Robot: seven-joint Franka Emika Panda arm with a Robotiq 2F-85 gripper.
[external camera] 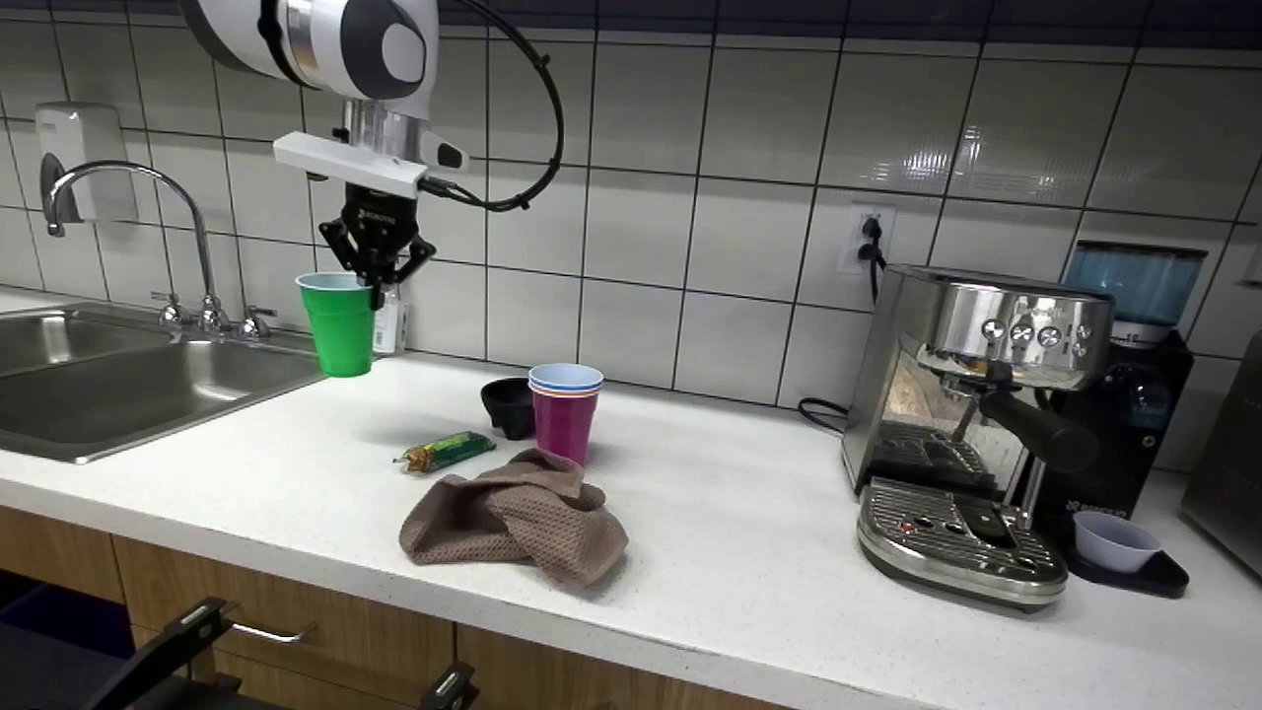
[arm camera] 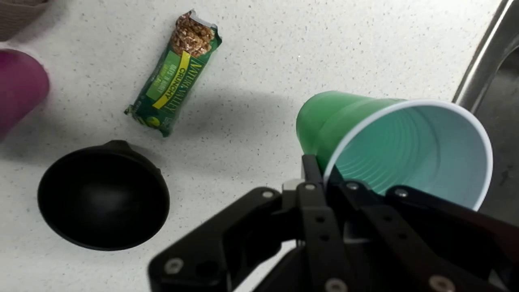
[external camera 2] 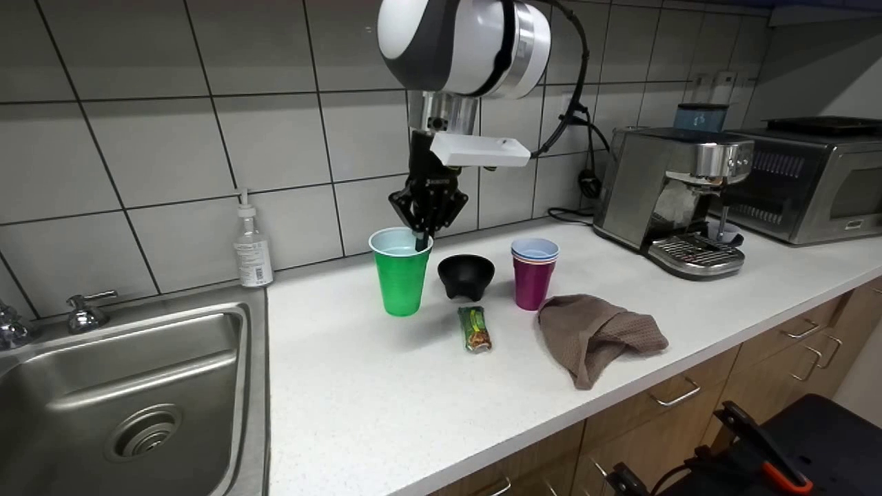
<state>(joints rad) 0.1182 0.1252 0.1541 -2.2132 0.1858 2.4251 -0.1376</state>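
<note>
One green cup (external camera 2: pixel 401 284) is in my gripper (arm camera: pixel 323 174), pinched tight by the rim. I hold it up in the air, near the sink (external camera 2: pixel 259 372). From the gripper, the cup hangs on the sink side, long way nearly straight up and down, mouth up.

In both exterior views, the white countertop (external camera: pixel 749 562) bears a stack of cups (external camera: pixel 565 419), a black bowl (external camera 2: pixel 464 278) and a green-wrapped granola bar (external camera 2: pixel 475 329) left of the stack, a brown cloth (external camera: pixel 523 518) in front of it, and an espresso machine (external camera 2: pixel 639 184), grinder (external camera: pixel 1134 394) and metal oven (external camera 2: pixel 803 184) well to its right.
</note>
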